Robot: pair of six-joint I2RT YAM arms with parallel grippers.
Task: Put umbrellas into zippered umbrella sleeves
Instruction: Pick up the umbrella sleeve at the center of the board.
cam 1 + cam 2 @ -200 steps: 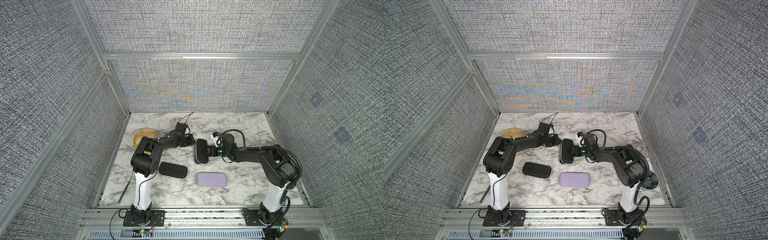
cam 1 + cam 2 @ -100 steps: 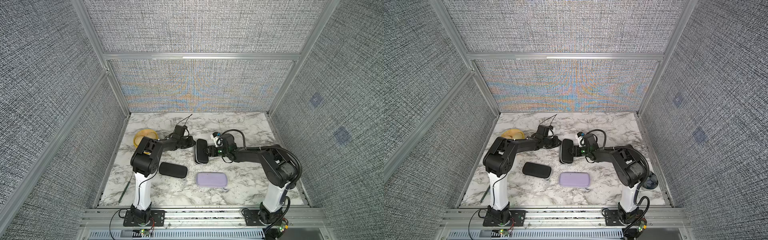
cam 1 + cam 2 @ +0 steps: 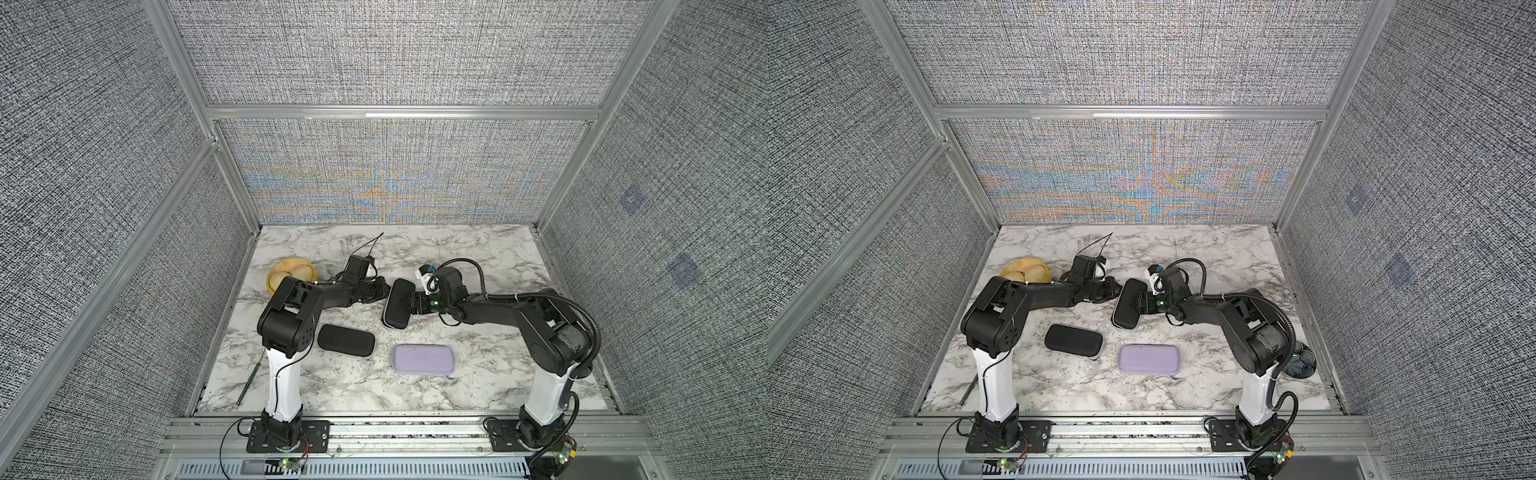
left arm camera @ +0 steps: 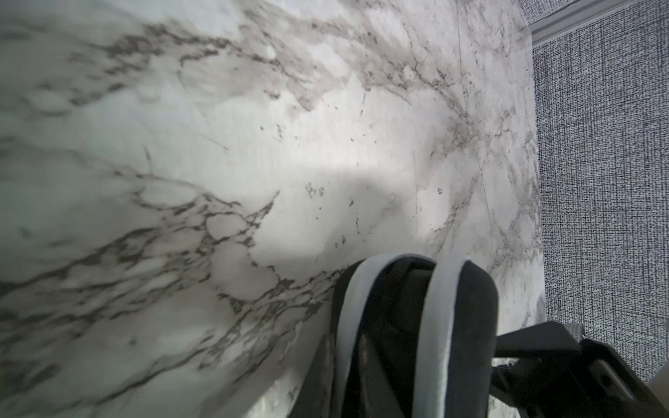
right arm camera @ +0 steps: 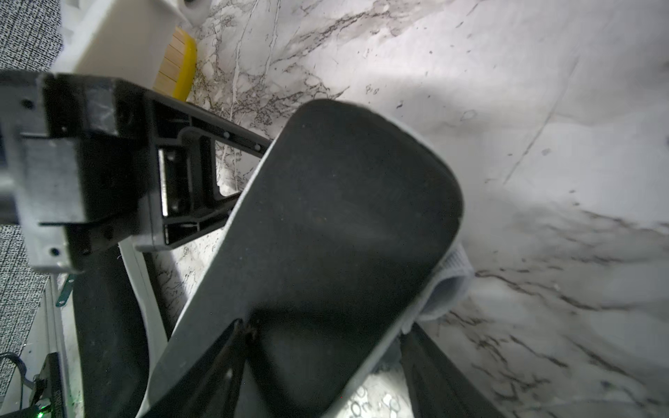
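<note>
Sleeve closing at mid-bench: the black sleeve lies on the marble bench between both arms, its grey rims slightly parted and its contents too dark to name. The left fingers, drawn nearly together, meet its far-left edge; what they pinch is hidden. The right fingers stand wide on either side of the shell, contact unclear. Doing this well likely means bracing the shell flat, lining up both rims, then zipping slowly with fabric clear of the teeth. A second black sleeve and a lavender sleeve lie shut nearer.
</note>
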